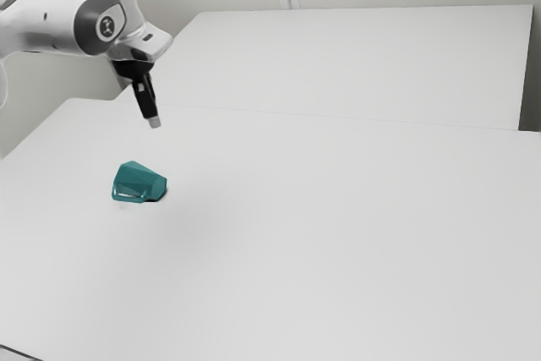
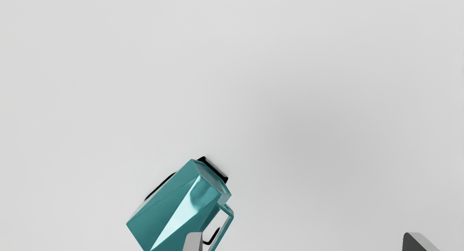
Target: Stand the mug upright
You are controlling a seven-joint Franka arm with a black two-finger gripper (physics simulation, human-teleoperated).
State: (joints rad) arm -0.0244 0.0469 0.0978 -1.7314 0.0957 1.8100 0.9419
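Note:
A teal faceted mug (image 1: 139, 183) lies on its side on the white table, its handle toward the exterior view's near side. Above the table and the mug, the gripper (image 1: 154, 123) points downward, apart from the mug. In the wrist view the mug (image 2: 177, 207) appears beside and partly behind one fingertip, with its handle running down past that finger. The gripper (image 2: 302, 242) is open there, its fingertips wide apart with nothing held. Part of the mug is cut off by the picture's edge.
The white table (image 1: 338, 234) extends broadly around the mug. Behind it is another white surface (image 1: 355, 61), with pale walls beyond. The arm (image 1: 76, 19) comes in from the exterior view's upper left.

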